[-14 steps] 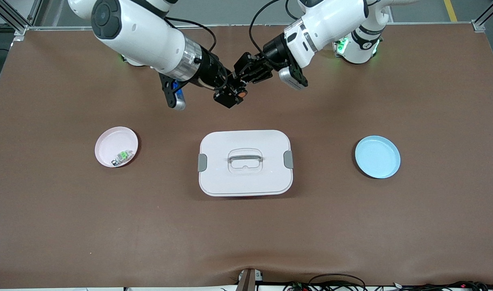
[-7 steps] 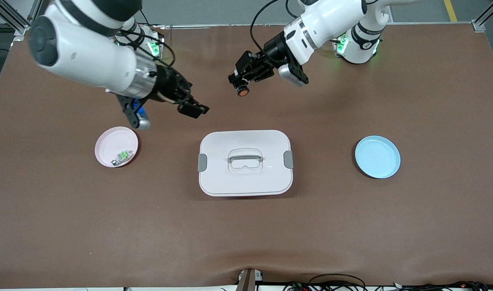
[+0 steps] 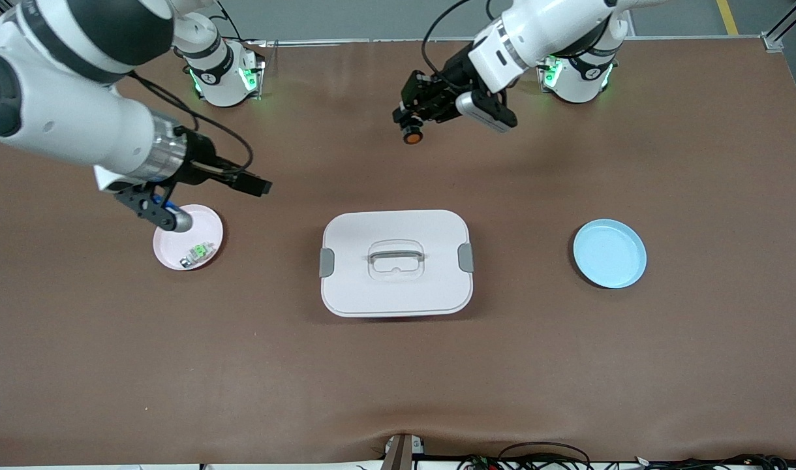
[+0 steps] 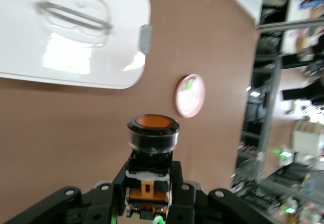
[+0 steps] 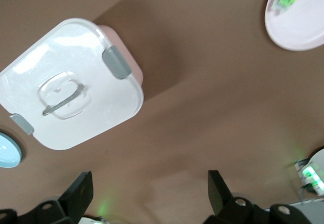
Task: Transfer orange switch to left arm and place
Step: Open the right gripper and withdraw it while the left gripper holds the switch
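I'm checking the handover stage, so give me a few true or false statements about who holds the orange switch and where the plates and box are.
1. The left gripper holds the small black part with the round orange button, the orange switch. True.
2. The right gripper is shut on a switch. False: it is open and empty.
3. The round pink plate holds a small green-and-silver switch. True.
4. The large white lidded box stands open. False: its lid is on.
5. The round blue plate holds the orange switch. False: nothing lies on it.

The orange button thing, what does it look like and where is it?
The orange switch is tiny: a round orange face in a black ring, with a black and orange body underneath. It looks like plastic. The left gripper is shut on that body and holds it up in the air, over bare brown table between the two arm bases. Nothing else touches it.
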{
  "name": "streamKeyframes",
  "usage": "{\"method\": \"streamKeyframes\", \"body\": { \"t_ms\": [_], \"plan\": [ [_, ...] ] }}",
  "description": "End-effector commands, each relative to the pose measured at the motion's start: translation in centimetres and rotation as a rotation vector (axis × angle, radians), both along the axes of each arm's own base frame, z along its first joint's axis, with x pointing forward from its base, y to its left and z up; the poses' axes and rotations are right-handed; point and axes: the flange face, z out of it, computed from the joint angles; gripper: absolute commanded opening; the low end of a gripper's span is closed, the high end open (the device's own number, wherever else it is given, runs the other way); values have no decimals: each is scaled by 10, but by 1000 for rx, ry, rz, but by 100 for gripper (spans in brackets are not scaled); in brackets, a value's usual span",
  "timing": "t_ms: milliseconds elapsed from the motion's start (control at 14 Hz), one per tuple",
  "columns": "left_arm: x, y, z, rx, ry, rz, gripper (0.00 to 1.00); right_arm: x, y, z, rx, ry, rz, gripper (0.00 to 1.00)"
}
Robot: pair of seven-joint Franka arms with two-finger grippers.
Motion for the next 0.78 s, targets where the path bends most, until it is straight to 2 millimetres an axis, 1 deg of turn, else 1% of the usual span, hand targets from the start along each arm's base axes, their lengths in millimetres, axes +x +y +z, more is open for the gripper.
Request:
{"method": "streamKeyframes", "body": {
  "t_ms": [0, 142, 214, 285, 499, 570, 641, 712],
  "plan": [
    [16, 34, 40, 95, 27, -66, 9, 9, -41, 4, -34, -49, 140, 100],
    [30, 62, 60, 172, 63, -109, 9, 13, -64, 1, -104, -89, 278, 100],
    [35, 79, 65, 215, 81, -116, 9, 16, -77, 2, -120, -106, 341, 100],
    [38, 92, 68, 253, 96, -129, 9, 19, -91, 2, -113, -119, 389, 100],
    [55, 143, 71, 395, 108, -159, 8, 27, -132, 1, -133, -135, 488, 100],
    [59, 157, 74, 429, 110, -162, 8, 28, -143, 1, -151, -139, 538, 100],
    [63, 173, 74, 471, 119, -147, 8, 30, -152, 2, -166, -143, 585, 100],
    [65, 184, 72, 528, 121, -144, 8, 33, -165, -2, -170, -140, 628, 100]
  ]
}}
